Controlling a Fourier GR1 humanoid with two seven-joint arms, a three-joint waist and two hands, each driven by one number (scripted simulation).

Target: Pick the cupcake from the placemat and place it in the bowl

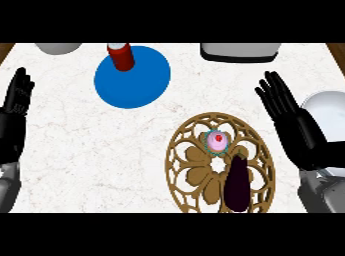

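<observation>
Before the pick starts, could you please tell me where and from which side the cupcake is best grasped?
Grip the cupcake round its sides, coming from above and the right with the right robot hand. It stands upright on the placemat, and the eggplant crowds its near side.

Two grey, boxy forearms were seen at the lower corners. Each was ended by a glossy black hand, the left hand (11,107) and the right hand (293,120), with slender segmented black fingers (272,85).
</observation>
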